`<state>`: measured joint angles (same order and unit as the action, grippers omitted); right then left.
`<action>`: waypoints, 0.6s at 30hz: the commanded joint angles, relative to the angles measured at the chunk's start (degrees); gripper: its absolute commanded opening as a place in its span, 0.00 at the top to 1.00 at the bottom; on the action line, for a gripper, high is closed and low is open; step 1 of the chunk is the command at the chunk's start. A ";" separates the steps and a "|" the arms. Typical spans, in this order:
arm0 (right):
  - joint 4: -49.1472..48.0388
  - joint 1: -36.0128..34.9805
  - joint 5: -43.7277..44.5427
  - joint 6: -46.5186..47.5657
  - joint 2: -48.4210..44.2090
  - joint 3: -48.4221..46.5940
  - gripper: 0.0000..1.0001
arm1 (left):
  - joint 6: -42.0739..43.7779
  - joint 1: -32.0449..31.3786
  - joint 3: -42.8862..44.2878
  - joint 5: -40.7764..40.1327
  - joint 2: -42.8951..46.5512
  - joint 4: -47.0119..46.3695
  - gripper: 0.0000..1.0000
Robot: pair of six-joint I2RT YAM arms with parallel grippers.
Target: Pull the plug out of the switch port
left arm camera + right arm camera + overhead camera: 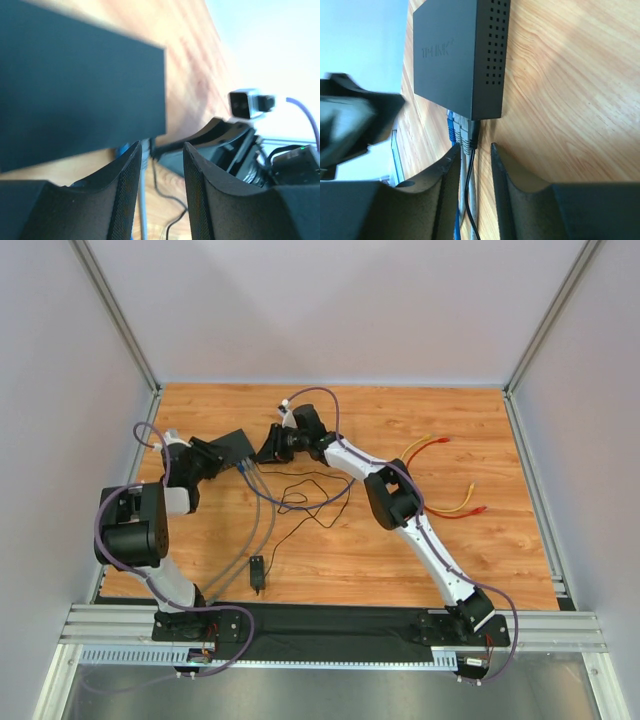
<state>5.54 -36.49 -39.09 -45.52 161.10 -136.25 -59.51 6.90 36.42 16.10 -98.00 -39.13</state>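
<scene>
The switch lies flat on the table, left of middle in its far half. Its port edge is turned toward the right gripper. The black plug is seated there beside blue and grey cables, its long axis pointing back into the spread jaws; only its wire passes between them, unpinched. The left gripper, likewise spread and empty, is held at the switch's opposite end. The right arm is judged nearer.

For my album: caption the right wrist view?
Right end effector, open, just short of the cables plugged into the black switch.
</scene>
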 commanded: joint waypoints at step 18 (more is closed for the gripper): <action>-3.96 -0.78 3.41 -7.04 4.40 -5.00 0.80 | 19.87 -3.11 14.99 -3.96 -1.94 25.16 0.49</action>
<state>2.37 -36.75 -38.02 -51.42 164.53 -139.37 -44.53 4.84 49.98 15.29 -101.36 -19.86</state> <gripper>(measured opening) 0.208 0.509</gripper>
